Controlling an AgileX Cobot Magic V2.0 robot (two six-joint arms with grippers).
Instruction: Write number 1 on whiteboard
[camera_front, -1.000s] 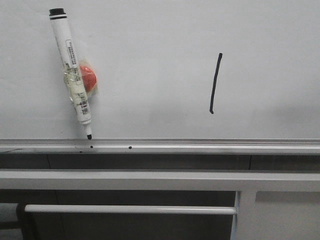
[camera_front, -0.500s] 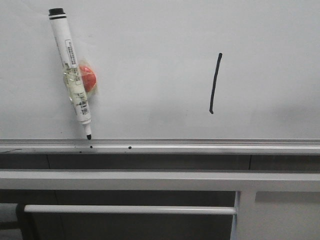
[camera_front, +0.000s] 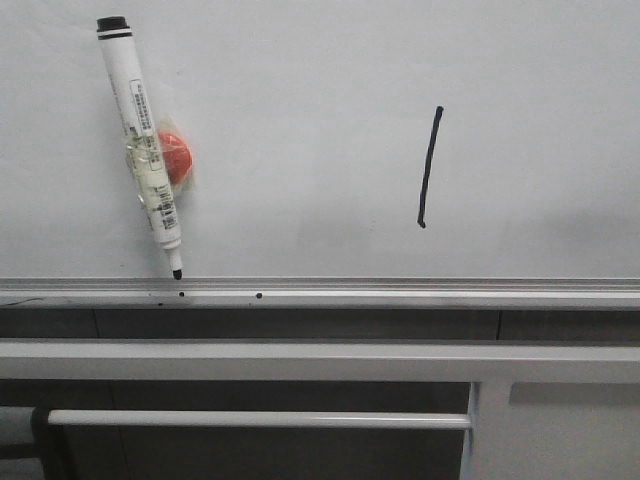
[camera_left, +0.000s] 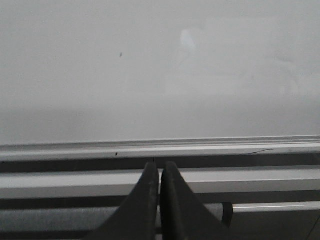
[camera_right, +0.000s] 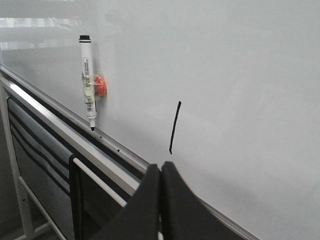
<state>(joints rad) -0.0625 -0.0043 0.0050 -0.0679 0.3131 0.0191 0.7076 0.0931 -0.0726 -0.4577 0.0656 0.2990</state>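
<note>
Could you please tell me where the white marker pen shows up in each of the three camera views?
Front view: the marker hangs tilted on the whiteboard, upper left, tip down near the rail.
Left wrist view: not in it; only bare board and rail.
Right wrist view: the marker is at upper left, left of the number 1.
Shared landmark: the silver rail, seen in all three views.

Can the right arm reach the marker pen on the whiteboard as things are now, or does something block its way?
Probably yes. In the right wrist view, bare whiteboard lies between the shut right gripper and the marker pen, with only the number 1 drawn there. The jaws must open first.
</note>
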